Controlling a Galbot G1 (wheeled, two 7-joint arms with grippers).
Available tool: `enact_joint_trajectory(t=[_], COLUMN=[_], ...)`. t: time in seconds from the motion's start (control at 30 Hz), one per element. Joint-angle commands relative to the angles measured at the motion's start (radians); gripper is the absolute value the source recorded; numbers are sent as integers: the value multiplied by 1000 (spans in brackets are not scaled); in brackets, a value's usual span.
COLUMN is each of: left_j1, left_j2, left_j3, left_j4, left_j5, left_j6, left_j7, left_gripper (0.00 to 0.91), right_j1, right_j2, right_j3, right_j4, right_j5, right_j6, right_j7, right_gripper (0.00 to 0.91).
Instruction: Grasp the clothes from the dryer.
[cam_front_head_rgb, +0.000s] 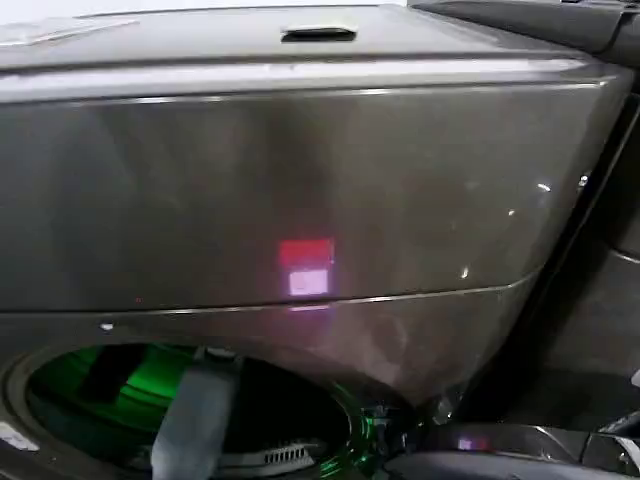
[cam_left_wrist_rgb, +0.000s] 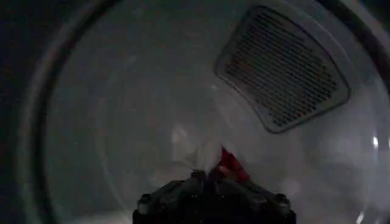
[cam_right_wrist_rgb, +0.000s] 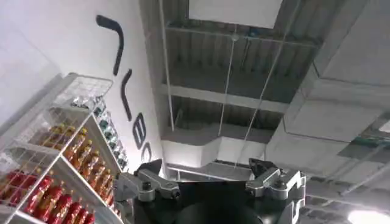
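One gripper (cam_left_wrist_rgb: 207, 178) touching clothes (cam_left_wrist_rgb: 201, 152).

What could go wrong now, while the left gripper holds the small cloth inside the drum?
1. The left gripper pinches only an edge of the pale grey-white clothes with a red patch, so the bundle may slip free on the way out.
2. Loose fabric hanging below could drag on the drum wall of the dark bronze-grey metallic dryer.
3. The left arm passes through the round porthole; a fast pull may knock its rim.
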Motion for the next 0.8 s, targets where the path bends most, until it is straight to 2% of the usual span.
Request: enact_joint_trajectory(t=[0.03, 0.3, 0.37, 0.8], left_j1=[149, 150, 148, 140], left_j2=[4, 11, 9, 0], left_j3=[-43, -36, -30, -16], left_j4=[-222, -235, -235, -241], left_j5=[-50, -81, -80, -78], left_j6=[28, 42, 45, 61], left_j7=[-85, -81, -81, -86], left_gripper=[0, 0, 0, 0], right_j1=[-8, -23, -21, -41], right_j2=[-1, 2, 2, 3], right_j3=[6, 23, 37, 70], right_j4=[-8, -7, 1, 27], right_j5=[-22, -22, -16, 12], right_j6=[17, 14, -7, -81], right_j7=[8, 8, -6, 3], right_gripper=[907, 907, 907, 907])
